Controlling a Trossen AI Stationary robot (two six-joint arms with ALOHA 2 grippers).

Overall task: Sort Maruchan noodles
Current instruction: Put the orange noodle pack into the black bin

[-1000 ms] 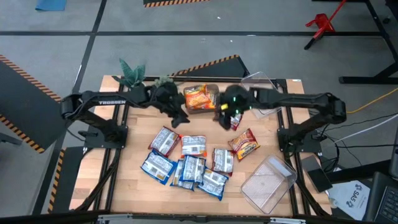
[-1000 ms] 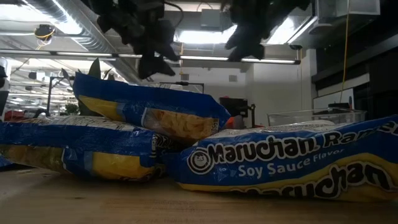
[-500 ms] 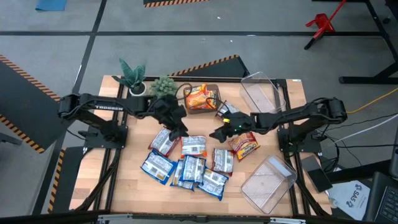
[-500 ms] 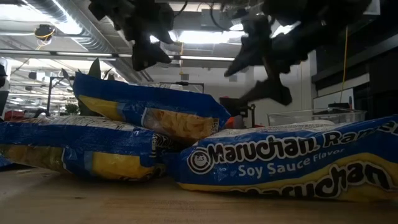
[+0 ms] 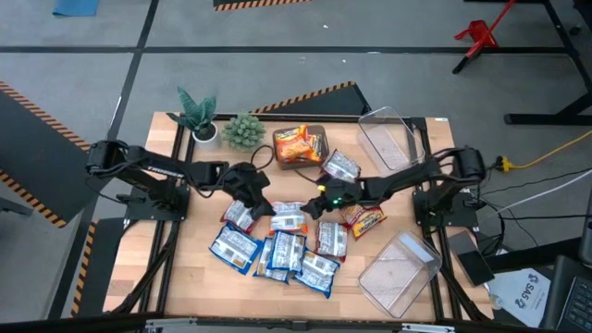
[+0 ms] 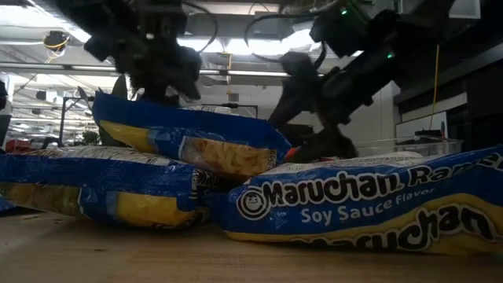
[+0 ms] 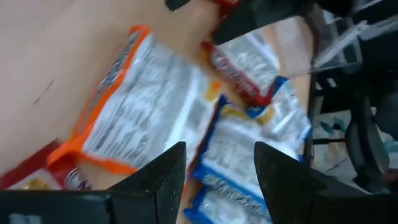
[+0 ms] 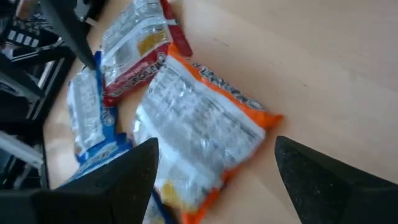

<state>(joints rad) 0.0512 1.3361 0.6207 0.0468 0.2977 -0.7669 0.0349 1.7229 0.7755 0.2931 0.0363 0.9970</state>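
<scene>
Your right claw (image 5: 317, 201) hangs spread wide, empty, at frame centre of the high view, above the orange-edged packet (image 8: 202, 121) lying flat on the table (image 5: 194, 277). Your left claw (image 5: 262, 205) sits just left of it, fingers (image 7: 158, 177) parted over that same packet (image 7: 146, 115). The blue Maruchan noodles (image 5: 277, 252) cluster just below both.

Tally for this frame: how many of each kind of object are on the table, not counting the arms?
Noodle packets: 11 that can be told apart; the pile overlaps, so another may be hidden
Bins: 3
Potted plants: 2
Total: 16
</scene>
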